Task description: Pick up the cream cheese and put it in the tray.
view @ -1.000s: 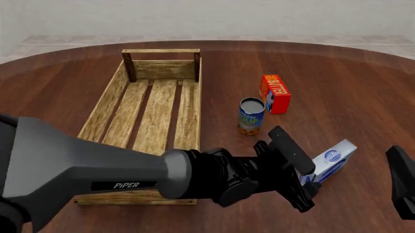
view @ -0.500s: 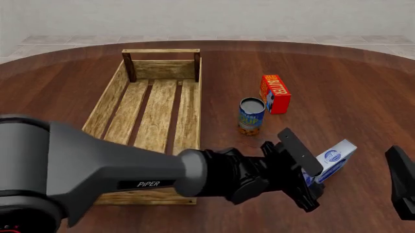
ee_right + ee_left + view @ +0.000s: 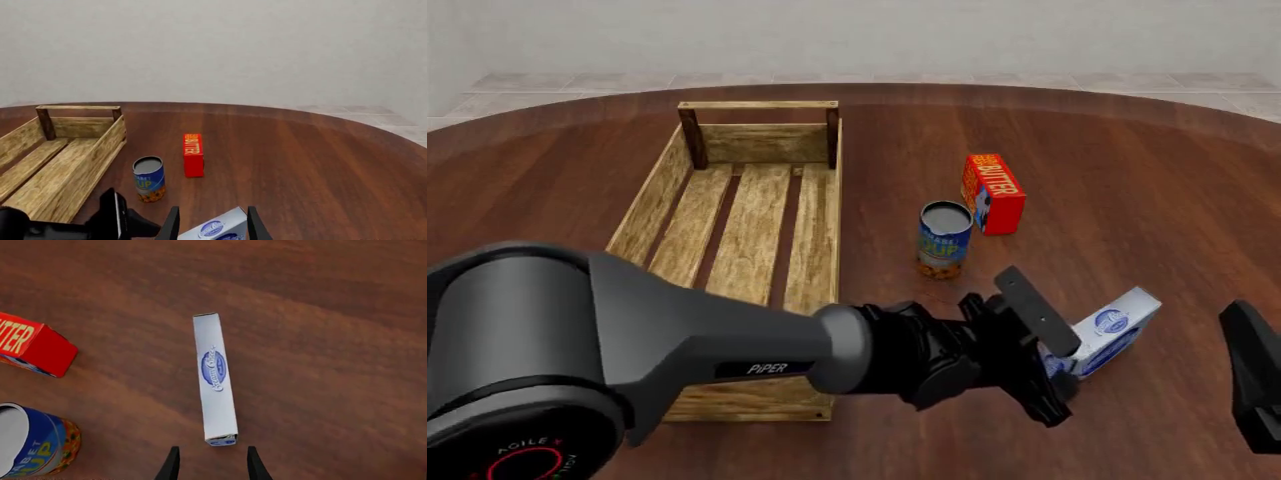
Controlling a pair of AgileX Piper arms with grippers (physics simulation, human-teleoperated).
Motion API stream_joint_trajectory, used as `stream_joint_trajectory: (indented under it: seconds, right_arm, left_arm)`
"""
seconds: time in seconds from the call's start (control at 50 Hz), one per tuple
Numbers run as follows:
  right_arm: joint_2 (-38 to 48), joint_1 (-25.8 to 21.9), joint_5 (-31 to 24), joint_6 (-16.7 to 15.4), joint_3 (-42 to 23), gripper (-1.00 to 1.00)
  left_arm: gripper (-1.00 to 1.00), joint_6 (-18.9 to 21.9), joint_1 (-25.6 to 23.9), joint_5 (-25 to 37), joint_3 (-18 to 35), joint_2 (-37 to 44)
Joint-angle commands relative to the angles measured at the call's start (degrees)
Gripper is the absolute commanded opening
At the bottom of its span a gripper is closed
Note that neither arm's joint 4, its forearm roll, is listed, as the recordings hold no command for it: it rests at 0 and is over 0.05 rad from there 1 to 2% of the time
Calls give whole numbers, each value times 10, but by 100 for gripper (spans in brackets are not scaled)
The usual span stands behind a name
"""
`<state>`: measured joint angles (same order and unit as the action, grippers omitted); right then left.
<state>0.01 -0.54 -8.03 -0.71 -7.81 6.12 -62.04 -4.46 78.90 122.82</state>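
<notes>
The cream cheese [image 3: 215,377] is a long white carton with a blue oval logo, lying on the wooden table right of the can [image 3: 944,238]. In the front view the cream cheese [image 3: 1113,328] lies with its near end at my left gripper [image 3: 1057,378]. The left wrist view has the left gripper [image 3: 211,467] open, its fingertips just short of the carton's end and touching nothing. The tray [image 3: 645,225], a long slatted wooden crate, stands at the left. My right gripper [image 3: 211,226] is open to the right of the carton [image 3: 215,228]; it shows at the right edge [image 3: 1254,385].
A red-orange butter box [image 3: 993,192] stands behind the blue-and-yellow can, both between the tray and the carton. The left arm's thick grey link [image 3: 627,340] crosses in front of the tray's near end. Both also show in the left wrist view: butter box [image 3: 33,342], can [image 3: 33,442].
The left arm's grey link has swung up and nearer the camera, while its gripper shifted only slightly at the carton's near end. Carton and right arm have not moved.
</notes>
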Motion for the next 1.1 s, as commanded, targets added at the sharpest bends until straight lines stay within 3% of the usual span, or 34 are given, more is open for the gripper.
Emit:
stream_joint_trajectory:
  seconds: [0.02,0.4,1.1]
  right_arm:
    - [0,1,-1,0,0,100]
    - [0,2,-2,1,0,100]
    - [0,2,-2,-3,0,100]
  left_arm:
    - [100,-9,6,10,17,20]
    - [100,16,0,23,36,43]
    - [100,-30,-15,79,94,81]
